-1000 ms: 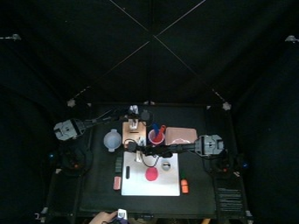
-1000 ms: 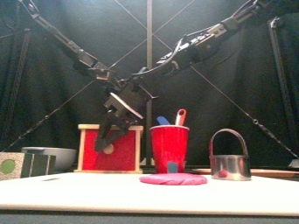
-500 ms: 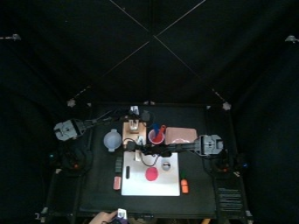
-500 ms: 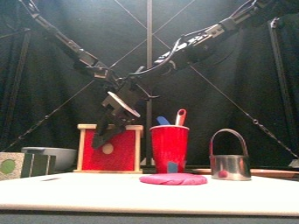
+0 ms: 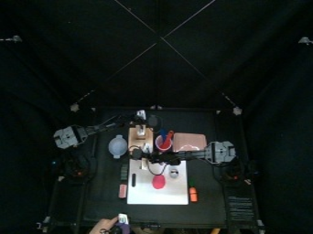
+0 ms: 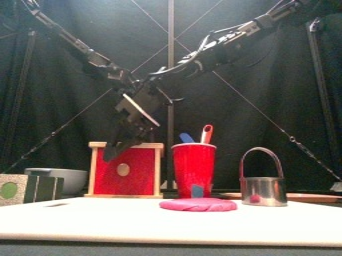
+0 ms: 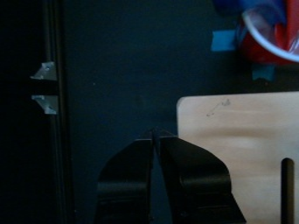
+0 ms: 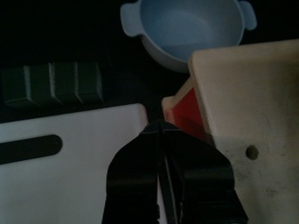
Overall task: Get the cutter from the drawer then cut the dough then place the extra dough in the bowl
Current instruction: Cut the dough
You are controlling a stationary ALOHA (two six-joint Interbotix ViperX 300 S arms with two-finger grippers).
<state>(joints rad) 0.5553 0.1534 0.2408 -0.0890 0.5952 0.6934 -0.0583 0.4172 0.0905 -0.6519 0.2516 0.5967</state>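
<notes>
**Cutter out, dough uncut: step 1 looks done, steps 2 & 3 to go**

Done, as far as it shows: the cutter (image 6: 263,182) is out of the wooden box (image 8: 251,96). It stands upright, wire handle up, toward the right side of the white cutting board (image 6: 94,222). It sits on the board. The red drawer front (image 6: 134,172), just behind the board's back edge, looks flush w/ the box from the front, so the drawer is prob shut.

Not done:
- **Cutting:** the dough (image 6: 198,205) lies as one whole flat pink disc near the board's middle. No ring or cut mark shows, & the cutter is apart from it.
- **Extra dough:** the bowl (image 8: 187,31) is off the board's back-left corner, beside the box. It is empty, no dough in it.

Grippers:
- **Right gripper** (image 8: 163,129): jaws pressed together, nothing btwn them. It hangs over the board's back edge, just in front of the drawer front.
- **Left gripper** (image 7: 156,136): also pressed together & empty. It is behind the board, tips over the table at the edge of the box top.
- Neither is near the cutter.

Judgement: approx a third of the way. What's left:
- Open a gripper & take the cutter by its handle.
- Set the cutter on the dough & press.
- Lift the extra dough off the board & carry it back-left to the bowl.

Also there, not needed: the red cup (image 6: 194,168) w/ toy knives behind the board, & the sushi roll (image 8: 52,83) off the board's left side.
</notes>
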